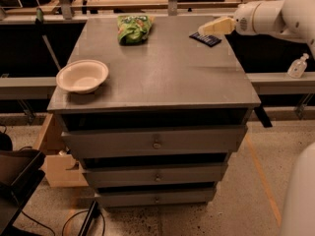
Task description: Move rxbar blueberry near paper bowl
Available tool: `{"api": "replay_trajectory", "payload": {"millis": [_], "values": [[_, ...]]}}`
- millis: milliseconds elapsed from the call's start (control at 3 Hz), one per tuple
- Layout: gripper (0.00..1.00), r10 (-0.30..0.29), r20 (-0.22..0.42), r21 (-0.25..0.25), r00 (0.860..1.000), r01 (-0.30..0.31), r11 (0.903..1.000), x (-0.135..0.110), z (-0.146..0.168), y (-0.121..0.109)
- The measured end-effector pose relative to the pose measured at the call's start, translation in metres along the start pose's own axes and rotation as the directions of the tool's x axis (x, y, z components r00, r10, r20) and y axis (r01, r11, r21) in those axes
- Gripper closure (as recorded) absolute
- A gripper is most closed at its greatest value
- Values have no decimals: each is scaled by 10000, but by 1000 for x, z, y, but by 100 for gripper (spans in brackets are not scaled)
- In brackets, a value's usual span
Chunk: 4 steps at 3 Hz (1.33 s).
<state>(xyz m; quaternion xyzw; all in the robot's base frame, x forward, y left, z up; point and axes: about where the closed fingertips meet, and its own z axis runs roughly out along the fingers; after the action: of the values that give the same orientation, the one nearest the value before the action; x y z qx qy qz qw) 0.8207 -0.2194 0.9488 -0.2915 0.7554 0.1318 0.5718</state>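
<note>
The rxbar blueberry [206, 39] is a small dark navy wrapper lying flat near the far right edge of the grey cabinet top [162, 73]. The paper bowl [82, 75] is off-white and round, sitting at the front left corner of the top. My gripper [210, 29] comes in from the right on a white arm and hovers just above and behind the bar, its yellowish fingers pointing left. Nothing shows between the fingers.
A green chip bag [133, 28] lies at the far middle of the top. The cabinet has three drawers [156, 142] below. A small clear bottle [298, 66] stands on the ledge at right. A cardboard box [61, 163] sits on the floor at left.
</note>
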Motion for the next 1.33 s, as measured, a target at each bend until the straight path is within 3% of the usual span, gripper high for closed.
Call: {"api": "replay_trajectory", "payload": {"millis": [333, 667, 1000, 1333], "values": [[0, 169, -496, -36, 9986, -171, 9998, 29, 29, -24], [0, 476, -880, -432, 9950, -516, 9977, 62, 62, -29], [0, 612, -774, -579, 9951, -658, 9962, 64, 76, -32], [16, 680, -723, -570, 9951, -722, 9958, 64, 85, -31]]}}
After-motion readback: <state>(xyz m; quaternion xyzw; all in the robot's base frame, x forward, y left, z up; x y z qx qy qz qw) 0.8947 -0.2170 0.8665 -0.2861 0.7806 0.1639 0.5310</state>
